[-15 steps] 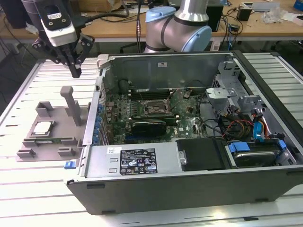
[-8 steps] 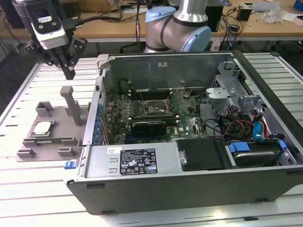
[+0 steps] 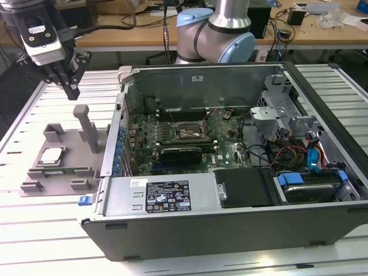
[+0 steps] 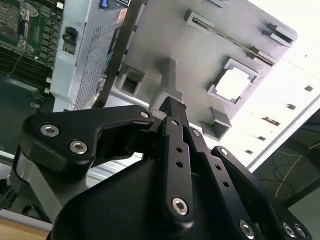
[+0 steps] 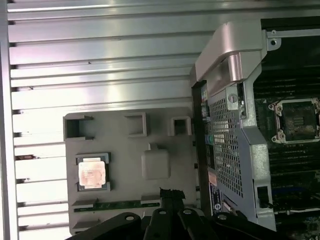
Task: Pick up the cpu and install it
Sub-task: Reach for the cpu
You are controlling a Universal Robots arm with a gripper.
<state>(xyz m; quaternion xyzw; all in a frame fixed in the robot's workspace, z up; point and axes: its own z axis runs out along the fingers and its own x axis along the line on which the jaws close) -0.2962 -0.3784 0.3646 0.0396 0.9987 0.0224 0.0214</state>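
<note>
The gripper (image 3: 73,92) hangs with its fingers closed together on nothing, over the far side of the grey fixture (image 3: 60,172) at the exterior view's left. The cpu (image 3: 52,155) lies flat in its pocket nearer the camera, apart from the fingers. A descent slightly off line could strike the upright post (image 3: 86,123) close by. Closed fingers would likely press on the chip's top instead of straddling it, and a skewed grasp could jam it against the socket (image 3: 184,131) inside the computer case (image 3: 230,230) to the right.
</note>
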